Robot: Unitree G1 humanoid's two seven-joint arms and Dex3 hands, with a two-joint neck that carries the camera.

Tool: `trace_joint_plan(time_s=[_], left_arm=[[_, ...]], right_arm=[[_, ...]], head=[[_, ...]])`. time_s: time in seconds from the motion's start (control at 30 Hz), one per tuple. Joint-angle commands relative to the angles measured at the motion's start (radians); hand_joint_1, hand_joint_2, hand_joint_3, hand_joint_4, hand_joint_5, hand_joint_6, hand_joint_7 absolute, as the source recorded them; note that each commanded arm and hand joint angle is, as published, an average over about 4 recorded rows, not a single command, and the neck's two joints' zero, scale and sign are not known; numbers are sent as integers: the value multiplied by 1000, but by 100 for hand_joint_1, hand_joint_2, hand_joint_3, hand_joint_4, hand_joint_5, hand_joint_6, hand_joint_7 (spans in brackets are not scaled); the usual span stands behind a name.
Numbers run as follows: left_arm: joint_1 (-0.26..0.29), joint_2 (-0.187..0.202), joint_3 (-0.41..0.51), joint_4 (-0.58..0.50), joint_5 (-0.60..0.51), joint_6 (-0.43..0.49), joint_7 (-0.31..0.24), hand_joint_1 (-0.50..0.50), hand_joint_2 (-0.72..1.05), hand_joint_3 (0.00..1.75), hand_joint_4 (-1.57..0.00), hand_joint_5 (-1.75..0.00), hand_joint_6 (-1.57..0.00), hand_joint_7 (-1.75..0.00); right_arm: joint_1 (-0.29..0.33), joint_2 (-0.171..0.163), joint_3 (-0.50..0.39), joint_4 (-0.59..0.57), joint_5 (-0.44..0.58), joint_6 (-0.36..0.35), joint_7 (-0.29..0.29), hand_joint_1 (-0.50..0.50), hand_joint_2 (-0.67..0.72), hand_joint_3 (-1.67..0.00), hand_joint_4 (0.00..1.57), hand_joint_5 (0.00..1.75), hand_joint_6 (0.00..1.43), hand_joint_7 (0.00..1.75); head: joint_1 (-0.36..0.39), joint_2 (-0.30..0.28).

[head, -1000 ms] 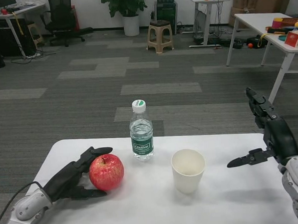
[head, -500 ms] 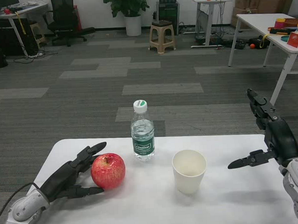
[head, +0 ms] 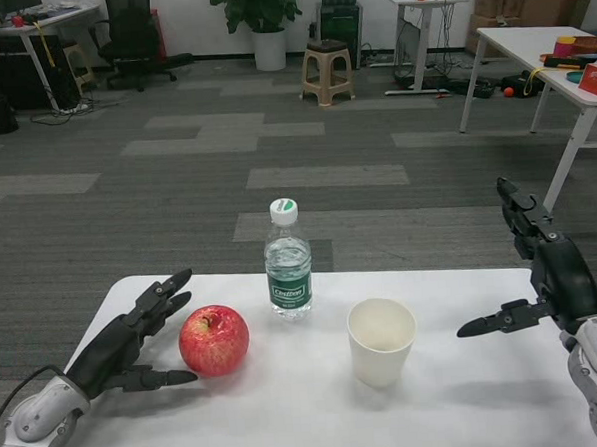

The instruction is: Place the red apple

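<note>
Red apple (head: 214, 340) sits upright on the white table (head: 309, 423), left of the water bottle (head: 287, 259) and the paper cup (head: 382, 340), apart from both. Left hand (head: 125, 343) is just beside it, fingers spread wide, nothing held; can't tell if a fingertip touches the skin. Looks like the release step, apple already down. Next move, I'd say: pull the left hand clear to the left without nudging the apple, it could roll. Right hand (head: 542, 276) hovers at the table's right edge, fingers apart, empty.
</note>
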Motion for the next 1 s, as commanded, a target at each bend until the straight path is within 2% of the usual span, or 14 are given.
trace_joint_plan(time_s=[0.03, 0.07, 0.2, 0.27, 0.4, 0.53, 0.63, 0.73, 0.87, 1.0], left_arm=[[80, -40, -8, 40, -13, 8, 7, -50, 29, 0, 0, -31, 0, -16], [80, -40, -8, 41, -13, 9, 7, -50, 29, 0, 0, -31, 0, -17], [82, -38, -4, 44, -12, 10, 3, -50, 52, 0, 0, -31, 0, -17], [85, -36, 2, 46, -12, 10, 2, -50, 52, 0, 0, -26, 0, -21], [90, -33, 32, 49, -13, 10, 0, -50, 54, 0, 0, -31, 0, -21], [100, -37, 131, 52, -24, 10, 2, -50, 56, 0, 0, -31, 0, -21], [104, -52, 180, 42, -95, 7, 7, -50, 52, 0, 0, -31, 0, -21], [105, -57, 193, 7, -175, 5, 9, -50, 52, 0, 0, -28, 0, -21], [103, -32, 232, -55, -214, 5, 10, -50, 52, 0, 0, -31, 0, -21], [87, -25, 273, -124, -237, 5, 55, -50, 52, 0, 0, -31, 0, -21]], right_arm=[[-11, 0, -2, 2, 5, -10, -6, -49, -10, 0, 0, 0, 0, 7], [-12, 0, -2, 3, 5, -10, -6, -49, -10, 0, 0, 0, 0, 7], [-12, 0, -3, 6, 5, -10, -6, -50, -10, 0, 0, 0, 0, 7], [-14, 0, -2, 8, 5, -10, -6, -50, -10, 0, 0, 0, 0, 7], [-16, -1, -1, 11, 5, -10, -6, -49, -10, 0, 0, 0, 0, 7], [-17, -1, 0, 12, 5, -10, -6, -50, -10, 0, 0, 0, 0, 7], [-19, -1, -1, 14, 5, -10, -6, -48, -10, 0, 0, 0, 0, 7], [-23, -1, 0, 16, 5, -10, -7, -46, -10, 0, 0, 0, 0, 9], [-26, -1, 1, 17, 5, -10, -7, -48, -10, 0, 0, 0, 0, 10], [-26, -1, 0, 17, 5, -10, -7, -49, -10, 0, 0, 0, 0, 7]], head=[[2, -1], [2, -1], [8, -2], [9, -2], [20, -3], [30, 0], [41, 6], [48, 13], [54, 21], [58, 36]])
